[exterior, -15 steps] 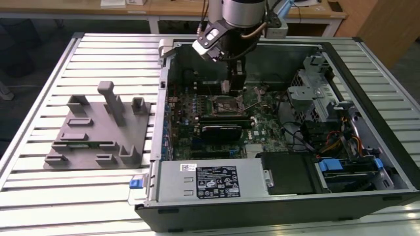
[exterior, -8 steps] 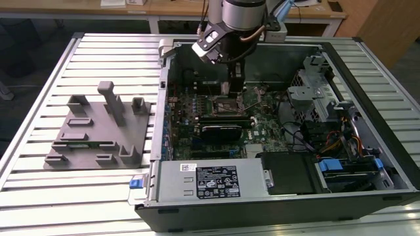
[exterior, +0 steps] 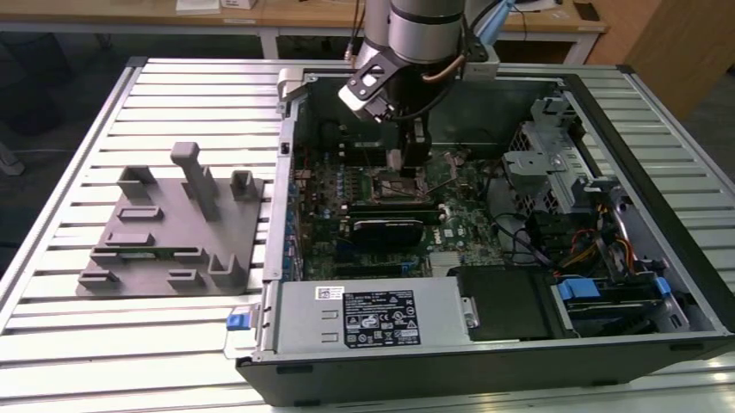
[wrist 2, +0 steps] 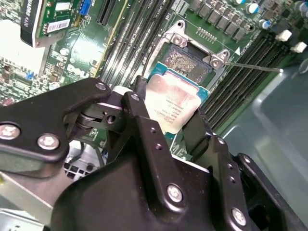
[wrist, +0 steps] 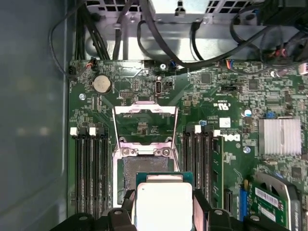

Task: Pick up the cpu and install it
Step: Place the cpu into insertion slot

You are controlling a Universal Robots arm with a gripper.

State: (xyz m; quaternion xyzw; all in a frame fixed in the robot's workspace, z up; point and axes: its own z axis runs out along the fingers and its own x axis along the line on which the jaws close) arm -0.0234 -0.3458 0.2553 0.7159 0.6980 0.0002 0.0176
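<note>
Second wrist view: cpu (wrist 2: pixel 174 103) gripped inside the pincer (wrist 2: pixel 168 109), near open socket (wrist 2: pixel 188 60).

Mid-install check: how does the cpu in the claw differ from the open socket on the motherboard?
The cpu shows a smooth silvery lid; the socket shows a dark, grainy contact field. The cpu is clamped in the claw, not yet seated; the socket sits fixed on the motherboard, its metal frame flipped open. Both are square.
</note>
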